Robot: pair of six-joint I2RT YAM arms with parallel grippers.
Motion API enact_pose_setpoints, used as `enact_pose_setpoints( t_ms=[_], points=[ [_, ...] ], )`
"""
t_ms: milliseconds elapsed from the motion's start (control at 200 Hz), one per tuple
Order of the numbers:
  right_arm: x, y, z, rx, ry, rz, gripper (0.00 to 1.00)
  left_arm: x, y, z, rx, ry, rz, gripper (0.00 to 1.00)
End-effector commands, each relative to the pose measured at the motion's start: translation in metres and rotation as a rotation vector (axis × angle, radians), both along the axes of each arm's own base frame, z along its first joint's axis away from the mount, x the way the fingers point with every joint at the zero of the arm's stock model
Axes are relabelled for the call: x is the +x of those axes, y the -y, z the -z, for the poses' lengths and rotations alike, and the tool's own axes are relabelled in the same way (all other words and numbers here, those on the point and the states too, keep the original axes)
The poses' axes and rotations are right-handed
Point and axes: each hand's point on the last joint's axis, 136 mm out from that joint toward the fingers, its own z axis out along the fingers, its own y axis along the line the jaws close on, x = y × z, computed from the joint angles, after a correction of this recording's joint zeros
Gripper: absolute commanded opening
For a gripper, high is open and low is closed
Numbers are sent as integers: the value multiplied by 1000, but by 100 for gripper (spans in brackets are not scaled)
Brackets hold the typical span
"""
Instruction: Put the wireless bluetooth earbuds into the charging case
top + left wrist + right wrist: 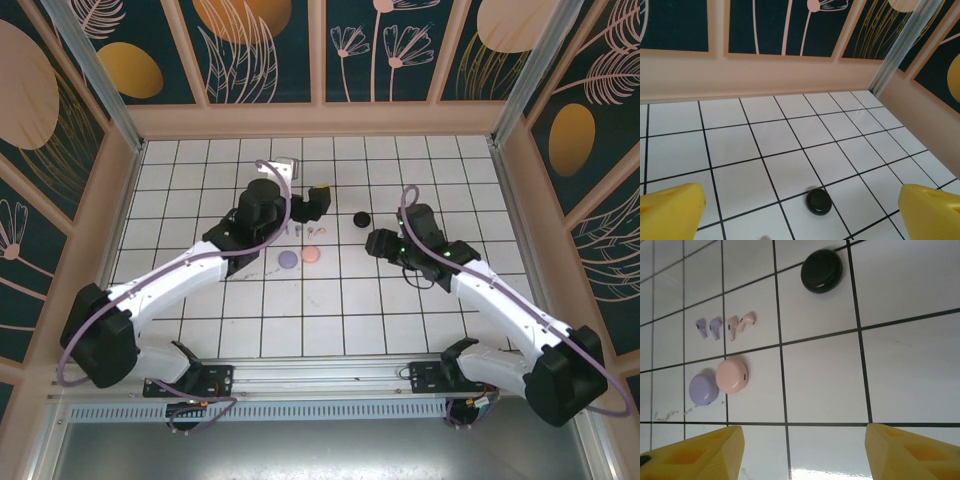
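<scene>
Two lilac-grey earbuds (708, 327) and two pale pink earbuds (741, 322) lie side by side on the white grid, seen in the top view as tiny shapes (308, 230). Below them rest a round lilac charging case (703, 389) and a pink one (731, 375), both closed. A black round case (821, 271) lies apart to the right, also closed (818, 201). My left gripper (800, 220) hangs open and wide behind and to the left of the black case, holding nothing. My right gripper (802, 455) is open too, hovering over bare tiles right of the pink case.
The left arm's head (305, 205) sits just above the earbuds, and the right arm's head (380, 243) is right of the cases. A peach wall (790, 75) bounds the far edge, with a metal post (897, 50) at the corner.
</scene>
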Motion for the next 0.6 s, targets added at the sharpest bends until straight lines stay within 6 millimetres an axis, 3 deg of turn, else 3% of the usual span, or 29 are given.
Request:
enact_pose_setpoints(
  t_ms=[0, 140, 215, 365, 591],
  points=[
    [16, -14, -19, 13, 65, 51, 65, 0, -17, -7, 13, 50, -56, 99],
    [15, -33, -11, -24, 42, 23, 65, 0, -41, -2, 9, 40, -166, 99],
    [13, -44, -4, -39, 24, 3, 65, 2, -66, 8, -12, 2, -308, 99],
    [11, -61, 15, -90, -19, -35, 66, -3, -95, 26, 4, -21, -435, 99],
    [23, -94, 36, -165, -64, -111, 66, -14, -112, 38, 52, -18, -457, 99]
  ],
)
